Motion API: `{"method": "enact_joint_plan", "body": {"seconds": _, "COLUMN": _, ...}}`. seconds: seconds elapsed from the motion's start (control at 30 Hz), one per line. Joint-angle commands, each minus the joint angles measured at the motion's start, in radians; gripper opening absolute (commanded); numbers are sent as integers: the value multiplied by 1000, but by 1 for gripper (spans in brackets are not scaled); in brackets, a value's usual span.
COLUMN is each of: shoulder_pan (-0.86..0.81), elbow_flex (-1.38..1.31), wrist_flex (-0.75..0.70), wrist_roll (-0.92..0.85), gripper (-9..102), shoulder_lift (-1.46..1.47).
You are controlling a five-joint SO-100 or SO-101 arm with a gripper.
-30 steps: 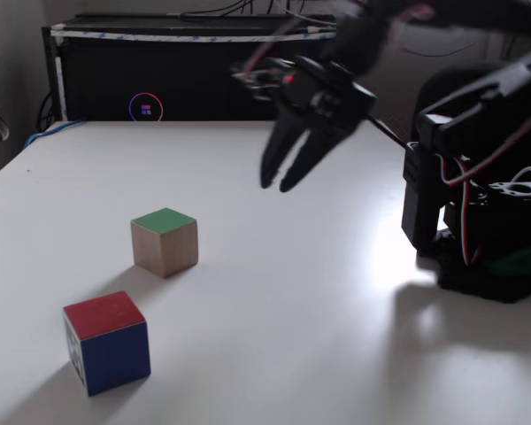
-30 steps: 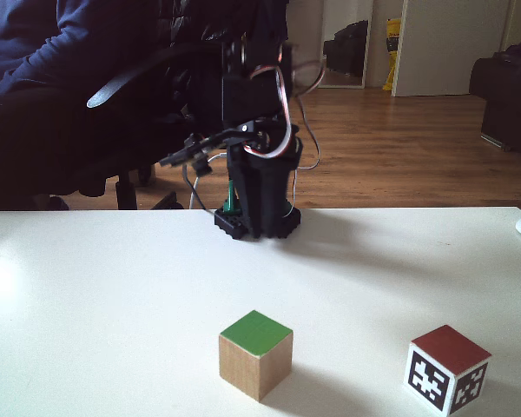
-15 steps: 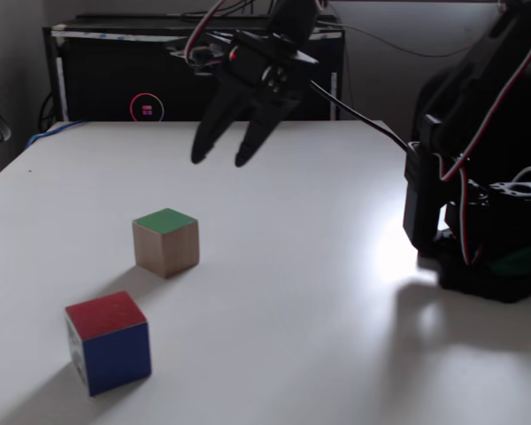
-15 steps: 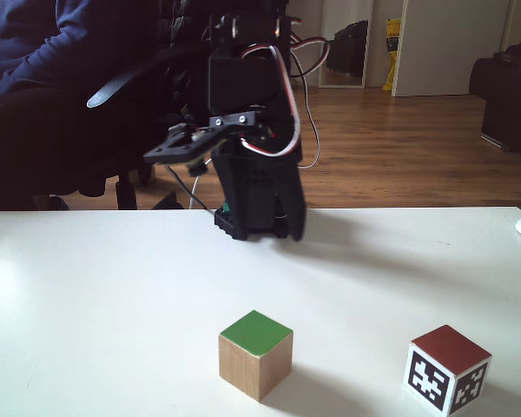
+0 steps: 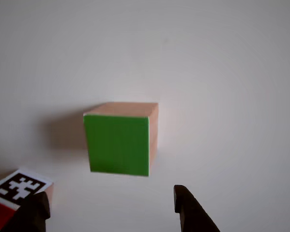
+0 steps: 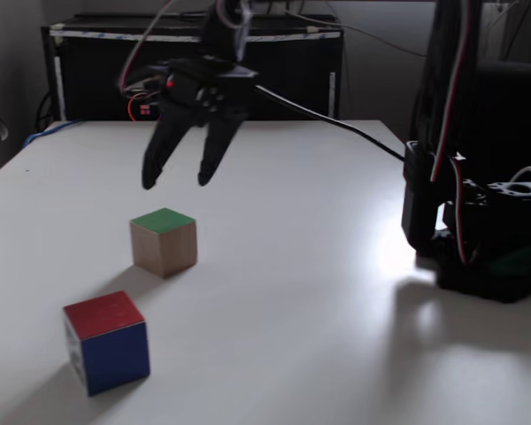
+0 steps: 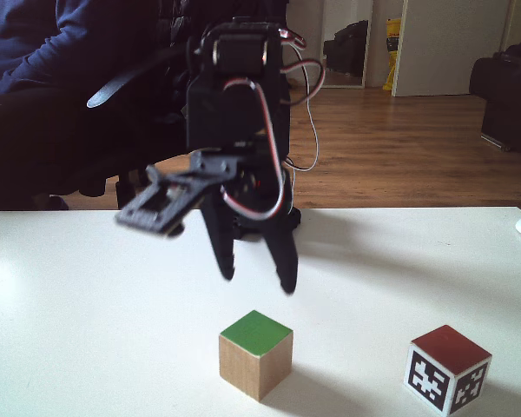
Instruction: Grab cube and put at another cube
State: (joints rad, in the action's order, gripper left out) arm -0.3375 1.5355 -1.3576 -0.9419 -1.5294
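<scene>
The end effector point(image 6: 173, 182) hangs in the upper left of a fixed view, fingers spread and empty, above and a little behind the green cube point(image 6: 164, 241). In another fixed view it sits mid-frame point(image 7: 257, 281), its tips above the green cube point(image 7: 255, 354), which stands at the lower centre of the table point(image 7: 87, 347). The red cube point(image 7: 448, 368) stands to the right of it in that view, well apart, its pixel marker facing the camera. In the other view the green cube point(image 5: 119, 141) fills the centre, with both fingertips poking in from the bottom edge and the red cube point(image 5: 14, 195) at the lower left corner.

The step in hand looks like the approach to grasp. To do it well, the end effector should be brought forward until the cube lies squarely between the fingers, then lowered straight down with the opening kept wider than the cube. The fingers ought to meet two opposite flat sides, not a corner, or the cube may twist or skid on the smooth table. The tips should go well down the sides before closing, clear of the red cube.
</scene>
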Motion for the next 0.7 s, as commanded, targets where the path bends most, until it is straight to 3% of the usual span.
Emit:
{"method": "enact_joint_plan", "body": {"seconds": 0.0, "shoulder_pan": 3, "elbow_flex": -64, "wrist_flex": -8, "wrist_roll": 3, "gripper": 39, "shoulder_lift": 18}}
{"method": "enact_joint_plan", "body": {"seconds": 0.67, "shoulder_pan": 43, "elbow_flex": -55, "wrist_flex": 40, "wrist_roll": -26, "gripper": 38, "shoulder_lift": 114}}
